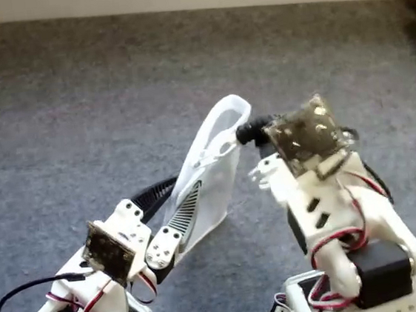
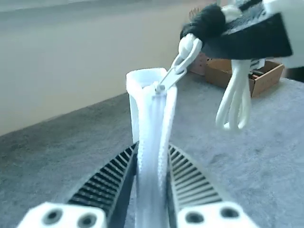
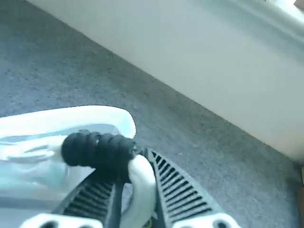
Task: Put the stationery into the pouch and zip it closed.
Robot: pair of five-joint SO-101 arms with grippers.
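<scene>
The white pouch point(image 1: 211, 172) is held up off the grey carpet, slanting between the two arms. My left gripper point(image 1: 182, 197) is shut on its lower end, and the ribbed black fingers point(image 2: 190, 180) pinch the pouch point(image 2: 151, 123) on both sides of the zipper line. The slider sits partway along the zipper. My right gripper point(image 1: 256, 133) is shut on the zipper pull point(image 2: 183, 59), just behind its black ribbed bead point(image 3: 97, 149). The pouch point(image 3: 57, 118) lies just left of the right gripper point(image 3: 137, 159). A white cord loop point(image 2: 235, 104) hangs below the right gripper point(image 2: 228, 35).
Grey carpet point(image 1: 76, 103) spreads all around the arms. A pale wall point(image 3: 213, 61) runs along the far edge. An open cardboard box point(image 2: 249, 73) stands on the carpet beyond the right arm.
</scene>
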